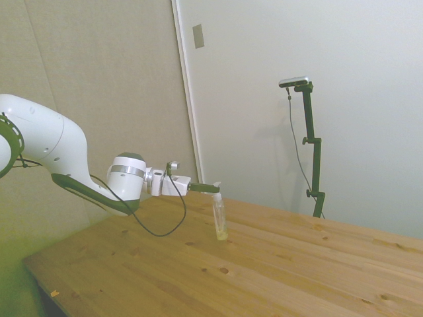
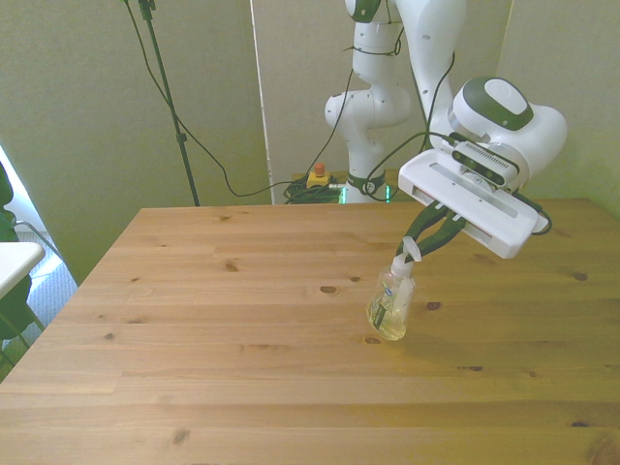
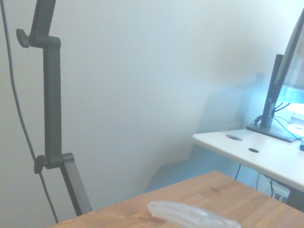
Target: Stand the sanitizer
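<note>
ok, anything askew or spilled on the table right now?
No spill visible. The sanitizer is base-down just above the table, near upright in the side view but leaning slightly in the front view. The gripper has its jaws closed on the pump top, so it isn't free-standing yet.
</note>
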Controlling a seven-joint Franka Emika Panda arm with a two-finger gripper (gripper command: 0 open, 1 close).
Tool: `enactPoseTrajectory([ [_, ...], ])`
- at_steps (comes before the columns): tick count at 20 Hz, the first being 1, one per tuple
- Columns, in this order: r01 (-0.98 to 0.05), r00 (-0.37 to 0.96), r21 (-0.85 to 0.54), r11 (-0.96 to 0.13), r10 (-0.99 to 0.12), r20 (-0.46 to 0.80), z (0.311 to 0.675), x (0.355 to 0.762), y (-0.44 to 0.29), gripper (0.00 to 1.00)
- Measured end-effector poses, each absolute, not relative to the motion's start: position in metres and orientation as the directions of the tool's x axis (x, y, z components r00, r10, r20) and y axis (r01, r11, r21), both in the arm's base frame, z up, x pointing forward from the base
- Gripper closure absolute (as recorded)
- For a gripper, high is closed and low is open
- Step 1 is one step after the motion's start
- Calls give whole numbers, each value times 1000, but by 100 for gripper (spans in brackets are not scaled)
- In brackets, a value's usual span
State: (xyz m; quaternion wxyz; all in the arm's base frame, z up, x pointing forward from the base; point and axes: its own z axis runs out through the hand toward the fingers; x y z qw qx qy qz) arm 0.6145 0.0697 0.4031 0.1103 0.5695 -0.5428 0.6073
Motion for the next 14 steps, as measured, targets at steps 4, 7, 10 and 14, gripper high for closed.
enactPoseTrajectory([
  [4, -756, -323, -529, -385, -483, 814, 397, 620, 69, 100],
  [7, -759, -320, -525, -384, -482, 815, 393, 622, 68, 100],
  [10, -761, -315, -522, -385, -484, 816, 390, 623, 69, 0],
  [14, -756, -314, -527, -389, -491, 813, 392, 624, 72, 0],
])
